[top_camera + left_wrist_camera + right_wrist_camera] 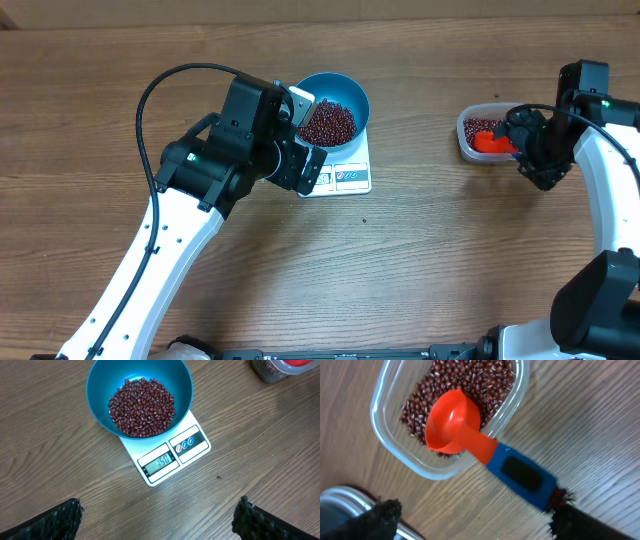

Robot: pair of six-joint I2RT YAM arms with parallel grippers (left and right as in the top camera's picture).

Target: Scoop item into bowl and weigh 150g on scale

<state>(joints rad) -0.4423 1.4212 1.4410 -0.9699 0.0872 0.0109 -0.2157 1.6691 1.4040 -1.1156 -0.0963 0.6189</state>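
Wooden table (420, 260): blue bowl (100, 380) of beans (142, 407) on white scale (196, 425), display (159, 462) showing 150, target seemingly met. Red scoop (455, 422) lying released in clear tub (385, 435), right; left gripper (157, 510) and right gripper (472, 507) spread, empty.

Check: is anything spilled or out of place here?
No clear spill. The scoop lies tilted in the tub, its handle sticking out over the rim. One tiny dark speck lies on the table near the scale; I cannot tell what it is.
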